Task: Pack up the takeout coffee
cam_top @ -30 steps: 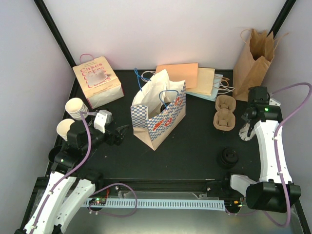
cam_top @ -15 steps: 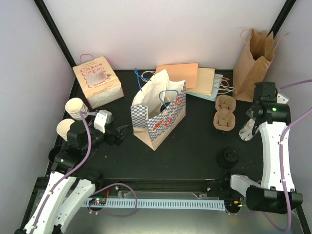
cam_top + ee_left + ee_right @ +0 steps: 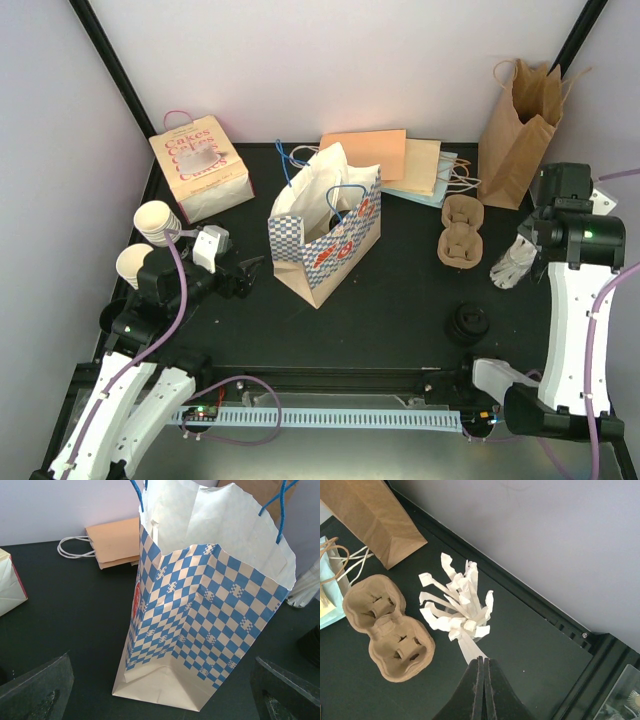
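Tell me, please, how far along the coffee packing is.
One black-lidded cup is already in the checked bag; the paper cups stand at the left edge, the black lids sit apart, and the pulp carrier is empty. In hand, the right end effector is shut on a single white paper-wrapped straw; the left end effector is open, facing the checked bag. Adding the straw remains.

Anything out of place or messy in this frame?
Yes. Beside the cardboard cup carrier, a bunch of white paper-wrapped straws is splayed like a fan, ends bent, instead of lying together. The right gripper is shut on the end of one straw from it. The checked bag stands open; nothing is spilled.
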You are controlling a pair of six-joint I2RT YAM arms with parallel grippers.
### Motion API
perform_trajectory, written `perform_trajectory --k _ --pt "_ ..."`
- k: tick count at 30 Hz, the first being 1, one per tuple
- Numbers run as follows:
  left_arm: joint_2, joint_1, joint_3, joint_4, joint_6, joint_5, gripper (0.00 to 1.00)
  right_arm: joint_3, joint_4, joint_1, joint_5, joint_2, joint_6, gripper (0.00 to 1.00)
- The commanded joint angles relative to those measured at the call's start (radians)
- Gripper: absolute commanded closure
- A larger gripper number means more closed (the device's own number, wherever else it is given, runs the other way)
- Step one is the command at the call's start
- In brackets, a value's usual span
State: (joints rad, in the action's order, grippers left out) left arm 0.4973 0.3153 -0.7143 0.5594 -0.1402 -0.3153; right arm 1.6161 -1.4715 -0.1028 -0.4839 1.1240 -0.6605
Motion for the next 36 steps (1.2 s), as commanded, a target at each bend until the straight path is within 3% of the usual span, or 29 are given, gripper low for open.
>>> perform_trajectory --k 1,16,22,30,36 --pt "-0.002 -0.001 0.001 -0.019 0.015 -0.010 0.01 0.023 -0.046 -0.006 0.045 -0.041 0.001 0.98" --pt "0.007 -0.001 0.000 -0.019 0.016 -0.008 0.01 0.071 0.080 -0.007 0.385 -0.191 0.160 0.99" --pt "0.011 -0.001 0.002 -0.020 0.014 -0.009 0.01 0.003 0.248 -0.007 0.725 -0.246 0.208 0.99" --pt "0.018 -0.001 0.001 -0.016 0.015 -0.011 0.01 -0.116 0.560 -0.006 1.098 -0.271 0.095 0.99" --pt "0.027 -0.001 0.000 -0.016 0.014 -0.014 0.01 -0.092 0.743 -0.004 1.232 -0.214 0.003 0.99"
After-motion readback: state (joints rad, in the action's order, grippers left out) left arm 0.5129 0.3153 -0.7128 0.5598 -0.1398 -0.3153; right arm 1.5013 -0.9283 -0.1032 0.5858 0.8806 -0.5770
